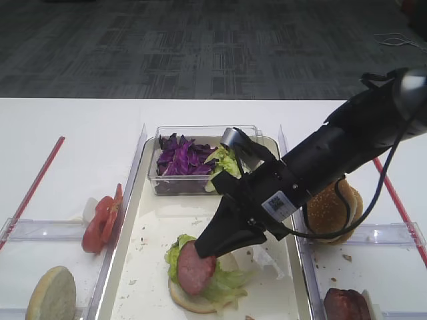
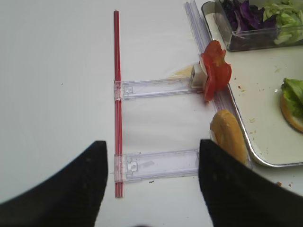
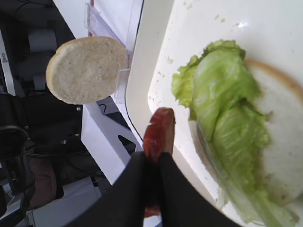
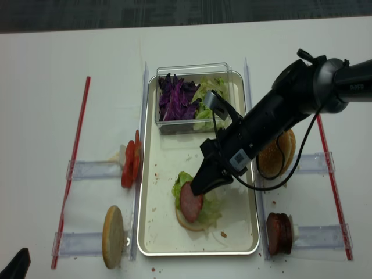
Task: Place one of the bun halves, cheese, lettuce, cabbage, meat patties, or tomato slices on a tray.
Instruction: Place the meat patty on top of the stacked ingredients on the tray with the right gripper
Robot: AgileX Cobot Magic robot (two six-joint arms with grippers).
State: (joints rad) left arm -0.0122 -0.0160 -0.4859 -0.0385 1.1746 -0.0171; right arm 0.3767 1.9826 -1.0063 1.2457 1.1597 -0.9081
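**Exterior high.** Tray: long, cream, centre of table. On it, at 6 o'clock: one bun base, pale, flat side up, with lettuce laid over it. Right gripper: reaches in from 2 o'clock, jaws pressed together on one meat patty, which hangs on edge over the lettuce, low enough to be close to release by my judgement. Clear box at 12 o'clock of the tray: purple cabbage on its left side, green leaf on its right. Tomato slices at 9 o'clock, off the tray, standing in a holder.

**Right wrist.** Patty pinched by its rim between the dark fingers; edgewise hold probably suits picking from an upright rack. Lettuce and bun base lie at 3 o'clock of the patty. A spare bun half stands at 10 o'clock, beyond the tray rim.

**Left wrist.** Left gripper: jaws spread wide, nothing between them, parked over bare table beside a red strip. Tomato slices at 1 o'clock.

**Exterior high (realsense).** Seeded bun tops at 3 o'clock of the tray; further patties at 5 o'clock, racked on edge.
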